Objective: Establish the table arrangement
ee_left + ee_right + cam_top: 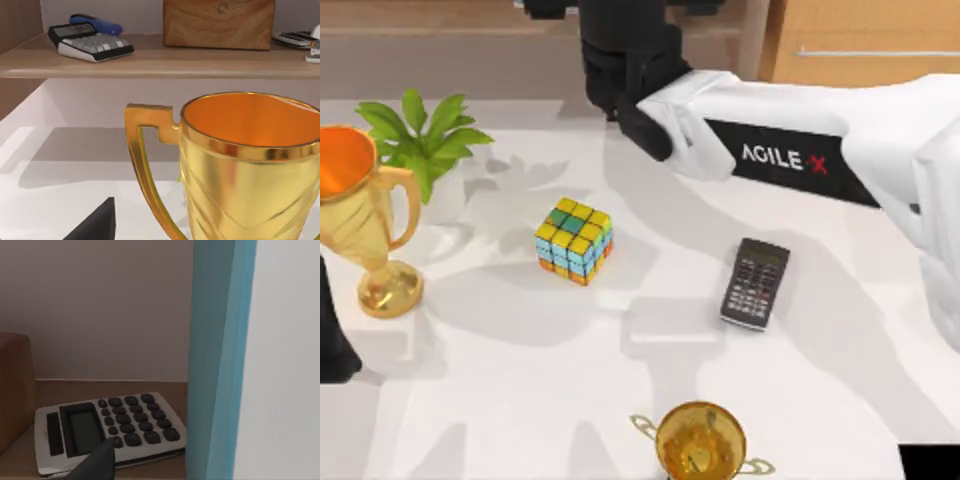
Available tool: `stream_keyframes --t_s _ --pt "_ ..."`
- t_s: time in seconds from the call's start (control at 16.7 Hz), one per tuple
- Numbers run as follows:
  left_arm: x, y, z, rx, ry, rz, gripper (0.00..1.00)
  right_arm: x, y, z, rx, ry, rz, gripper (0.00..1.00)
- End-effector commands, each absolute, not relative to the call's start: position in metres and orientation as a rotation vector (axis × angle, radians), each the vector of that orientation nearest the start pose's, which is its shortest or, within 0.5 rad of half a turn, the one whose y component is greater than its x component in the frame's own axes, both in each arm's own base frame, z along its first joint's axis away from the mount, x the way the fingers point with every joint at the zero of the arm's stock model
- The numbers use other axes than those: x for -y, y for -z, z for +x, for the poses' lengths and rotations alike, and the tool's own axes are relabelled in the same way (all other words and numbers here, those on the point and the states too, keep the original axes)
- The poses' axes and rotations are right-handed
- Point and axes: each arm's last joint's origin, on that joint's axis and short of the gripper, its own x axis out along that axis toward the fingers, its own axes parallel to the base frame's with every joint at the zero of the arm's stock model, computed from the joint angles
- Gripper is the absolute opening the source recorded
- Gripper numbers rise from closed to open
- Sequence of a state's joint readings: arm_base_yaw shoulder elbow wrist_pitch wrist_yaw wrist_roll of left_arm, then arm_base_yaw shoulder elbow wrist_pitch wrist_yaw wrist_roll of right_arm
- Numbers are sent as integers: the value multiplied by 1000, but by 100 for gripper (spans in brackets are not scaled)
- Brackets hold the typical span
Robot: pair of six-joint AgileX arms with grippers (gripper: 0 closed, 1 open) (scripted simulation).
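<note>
The right gripper (97,466) is reaching in over the brown shelf (20,460) at the back, a silver calculator (110,432) lying just ahead of it, beside a teal upright panel (220,360); its opening cannot be told. The white table (520,400) is spreading out behind it, carrying a colourful cube (575,241), a black calculator (755,283) and a small gold cup (700,440). The left gripper (97,225) is hanging close in front of a tall gold trophy (245,165) near a green plant (420,140); whether it is gripping cannot be told.
</note>
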State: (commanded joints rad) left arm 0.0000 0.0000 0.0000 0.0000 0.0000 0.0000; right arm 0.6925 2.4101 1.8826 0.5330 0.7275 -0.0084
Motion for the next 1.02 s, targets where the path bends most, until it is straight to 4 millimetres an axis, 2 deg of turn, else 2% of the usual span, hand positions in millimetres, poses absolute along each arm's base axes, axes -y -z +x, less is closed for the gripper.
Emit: stream_keyframes --t_s 0.18,0.96,1.02 --pt "1 -160 106 0 0 0 100 -345 -205 436 11 7 -13 100" --pt "1 -160 106 0 0 0 100 -345 -205 436 11 7 -13 2" --pt "1 -160 106 0 0 0 100 -345 -205 436 11 7 -13 0"
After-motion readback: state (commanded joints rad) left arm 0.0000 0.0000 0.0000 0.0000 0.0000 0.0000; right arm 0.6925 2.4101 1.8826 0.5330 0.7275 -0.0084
